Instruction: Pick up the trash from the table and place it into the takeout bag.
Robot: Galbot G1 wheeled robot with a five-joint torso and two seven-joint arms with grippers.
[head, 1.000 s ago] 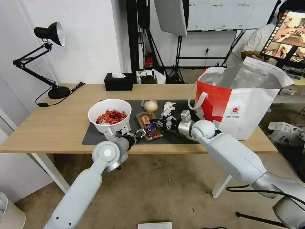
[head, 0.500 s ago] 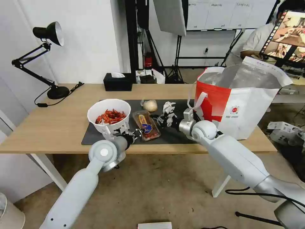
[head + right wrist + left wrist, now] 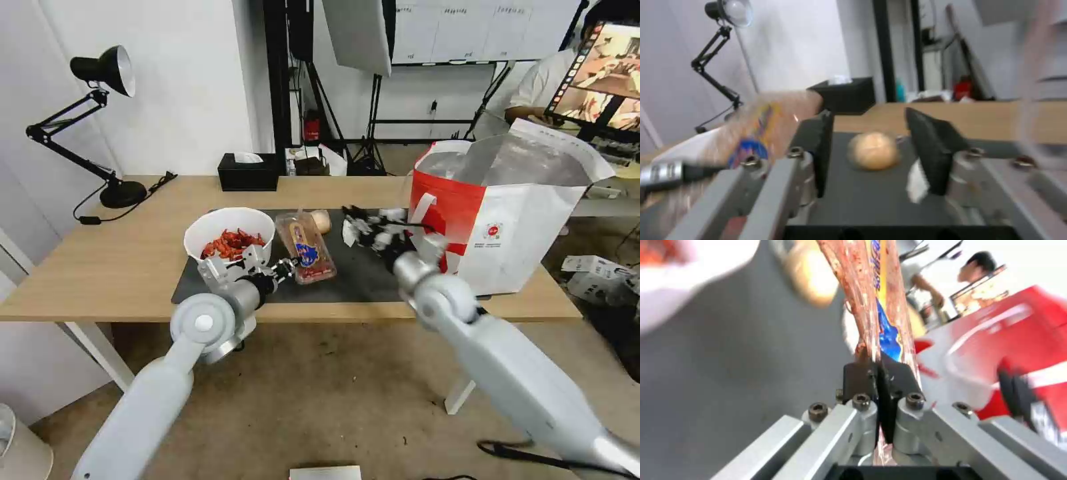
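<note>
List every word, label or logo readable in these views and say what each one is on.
No text can be read.
Red-and-white takeout bag: small round red logo with tiny lines under it, too small.
Clear plastic tray held by the left gripper: blue-and-yellow label, blurred.
Wall sheets behind: too small.

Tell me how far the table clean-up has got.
Nothing visibly bagged yet. In hand: left tool shut on a clear plastic tray, tilted up off the mat. Right tool open. Left: bowl of crayfish shells, beige lump, tissue, takeout bag.
</note>
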